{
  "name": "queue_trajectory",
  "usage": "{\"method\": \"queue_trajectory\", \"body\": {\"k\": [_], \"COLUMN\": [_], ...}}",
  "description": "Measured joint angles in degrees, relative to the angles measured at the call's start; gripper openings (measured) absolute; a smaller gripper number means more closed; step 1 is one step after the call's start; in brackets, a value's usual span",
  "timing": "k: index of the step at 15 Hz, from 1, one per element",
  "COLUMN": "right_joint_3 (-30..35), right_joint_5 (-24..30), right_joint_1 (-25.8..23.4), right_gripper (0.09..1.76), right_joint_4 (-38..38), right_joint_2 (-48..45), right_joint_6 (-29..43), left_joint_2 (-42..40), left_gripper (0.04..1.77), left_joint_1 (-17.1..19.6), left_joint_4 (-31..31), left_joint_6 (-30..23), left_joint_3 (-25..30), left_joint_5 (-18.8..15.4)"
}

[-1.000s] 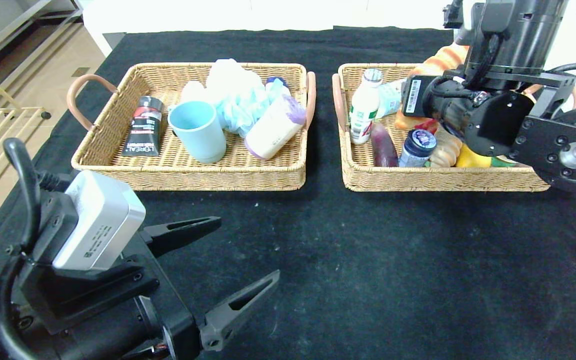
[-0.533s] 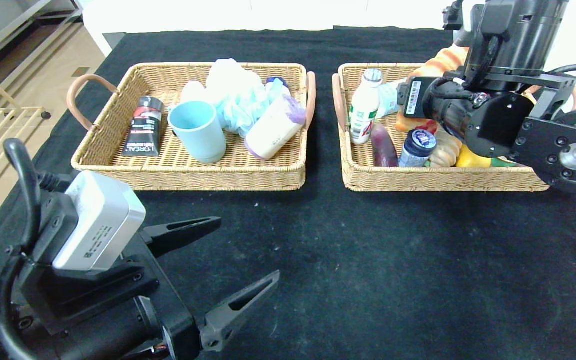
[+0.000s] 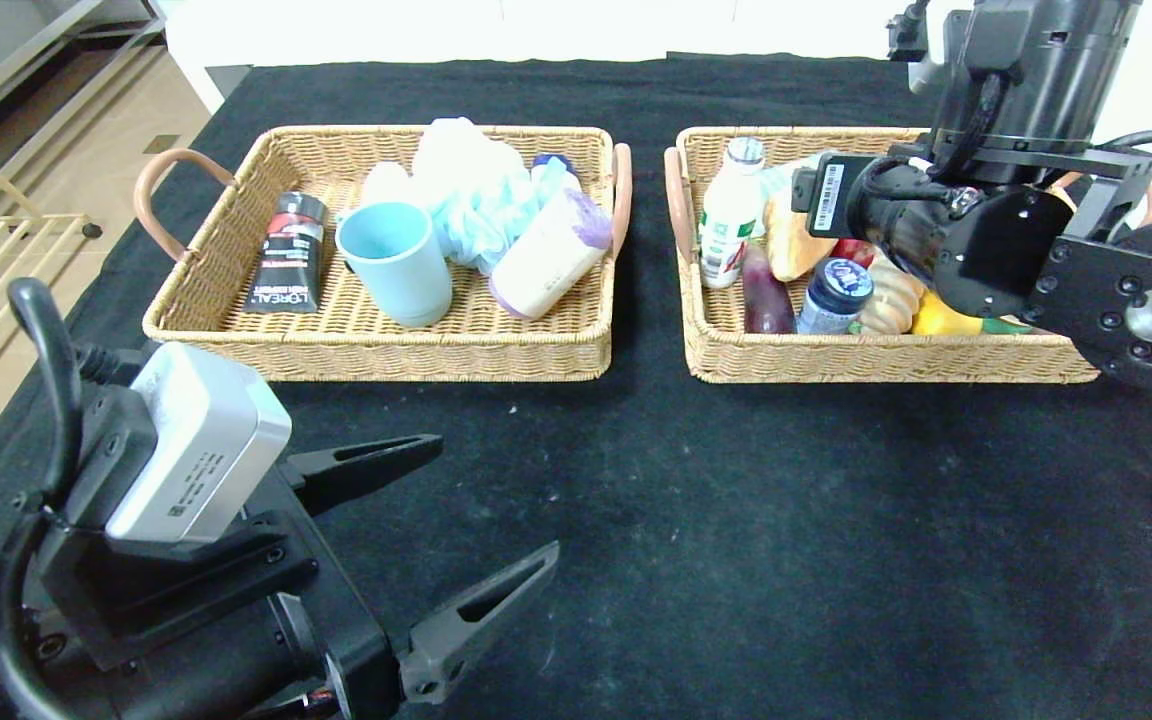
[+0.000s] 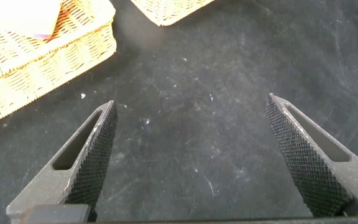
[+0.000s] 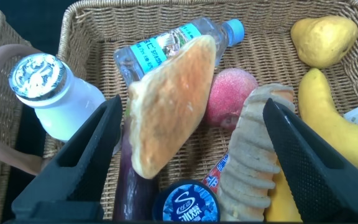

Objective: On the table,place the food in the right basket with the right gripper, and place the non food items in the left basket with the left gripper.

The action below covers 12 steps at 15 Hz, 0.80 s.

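My right gripper (image 5: 192, 106) is open, hovering over the right basket (image 3: 886, 358). A golden bread loaf (image 5: 166, 106) lies loose between its fingers, resting on a water bottle (image 5: 166, 43) and a purple eggplant (image 5: 132, 199); the loaf also shows in the head view (image 3: 791, 240). The basket also holds a milk bottle (image 3: 731, 215), a blue-lidded jar (image 3: 836, 290), a peach (image 5: 232, 93), a ridged roll (image 5: 253, 149), a banana (image 5: 328, 124) and a pear (image 5: 322, 37). My left gripper (image 3: 491, 495) is open and empty over bare table at the front left.
The left basket (image 3: 376, 350) holds a black tube (image 3: 286, 255), a teal cup (image 3: 396, 262), a pale blue bath sponge (image 3: 471, 190) and a white and purple bottle (image 3: 548, 255). Black cloth (image 3: 736, 540) covers the table in front of both baskets.
The bread loaf has dropped from high at the back of the right basket down among the food. The right wrist shifted slightly. The left arm has not moved.
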Motion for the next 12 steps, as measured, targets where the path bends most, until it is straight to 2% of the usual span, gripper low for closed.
{"method": "queue_trajectory", "body": {"k": [3,7,12], "right_joint_3": [2.39,10.56,24.78], "right_joint_5": [0.11,2.12,13.84], "right_joint_1": [0.59,2.29,2.86], "right_gripper": [1.67,1.69,1.7], "right_joint_4": [-0.02,-0.1,0.06], "right_joint_2": [-1.49,-7.11,-19.48], "right_joint_6": [-0.63,-1.12,-3.16], "left_joint_2": [-0.05,-0.85,-5.81], "left_gripper": [1.72,1.72,1.72], "left_joint_1": [0.07,0.77,8.84], "left_joint_4": [0.0,0.02,1.16], "left_joint_6": [-0.04,-0.33,-0.26], "left_joint_3": [0.0,0.2,1.77], "left_joint_5": [0.02,0.77,0.66]}}
